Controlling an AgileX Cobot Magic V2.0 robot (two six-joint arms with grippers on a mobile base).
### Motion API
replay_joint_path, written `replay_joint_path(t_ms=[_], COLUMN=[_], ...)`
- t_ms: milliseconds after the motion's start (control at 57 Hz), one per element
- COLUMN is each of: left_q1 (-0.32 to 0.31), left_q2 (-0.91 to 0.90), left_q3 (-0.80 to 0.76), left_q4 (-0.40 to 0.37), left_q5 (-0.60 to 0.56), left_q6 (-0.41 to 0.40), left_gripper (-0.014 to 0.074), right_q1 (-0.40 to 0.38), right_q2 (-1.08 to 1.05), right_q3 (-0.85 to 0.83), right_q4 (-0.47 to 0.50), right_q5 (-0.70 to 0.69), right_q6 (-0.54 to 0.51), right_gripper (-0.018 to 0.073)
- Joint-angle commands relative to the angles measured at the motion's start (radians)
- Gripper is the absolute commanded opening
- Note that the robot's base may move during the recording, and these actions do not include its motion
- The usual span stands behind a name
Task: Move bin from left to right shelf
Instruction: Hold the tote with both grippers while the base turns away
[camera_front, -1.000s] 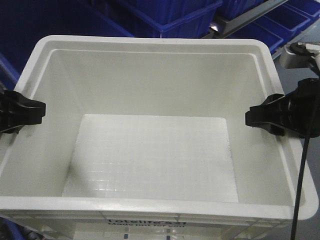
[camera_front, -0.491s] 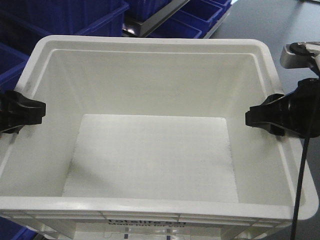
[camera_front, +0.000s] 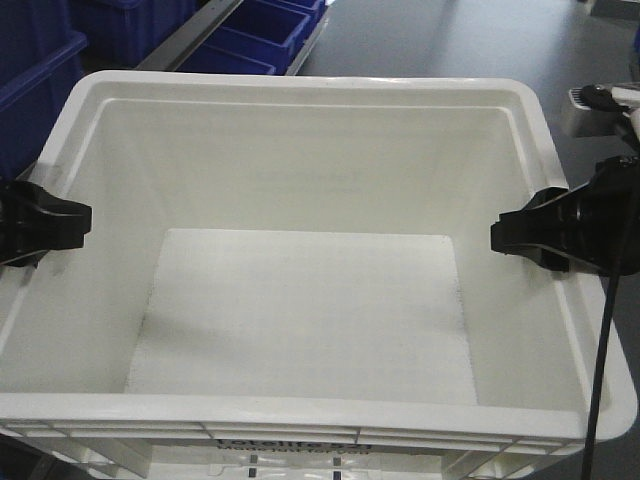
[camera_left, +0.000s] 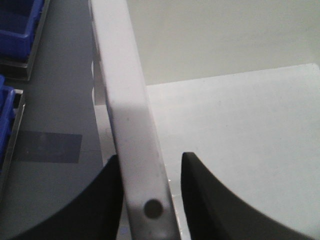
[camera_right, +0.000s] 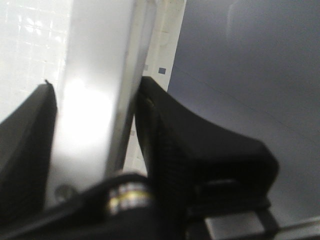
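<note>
Black left fingers (camera_left: 100, 210) and right fingers (camera_right: 200, 150) each pinch tight on opposite rims of the large white rectangular plastic bin (camera_front: 300, 180).

Smooth dark grey floor (camera_front: 450, 40) fills the upper right, with dark blue bins (camera_front: 250, 30) ranged at upper left.

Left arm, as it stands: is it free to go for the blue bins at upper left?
Probably not. The left gripper is shut on the left rim of the bin, and the right gripper on the opposite rim; both seem to carry it. Letting go for the blue bins would likely drop that side.
</note>
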Motion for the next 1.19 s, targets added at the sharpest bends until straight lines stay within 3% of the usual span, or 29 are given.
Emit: replay_joint_path(t_ms=[0,1175], left_q1=[-0.014,-0.014], left_q2=[-0.03,-0.03], left_q3=[-0.039,-0.039], left_q4=[-0.052,-0.052], left_q5=[-0.104,-0.104], left_q6=[0.036,0.036], left_gripper=[-0.0006,-0.0006], right_q1=[-0.001,-0.001], right_q2=[-0.032,-0.032], right_q3=[-0.041,-0.041], right_q4=[0.042,0.042], right_q5=[-0.092,-0.092], right_q6=[-0.05,-0.05], right_gripper=[-0.0004,-0.0004])
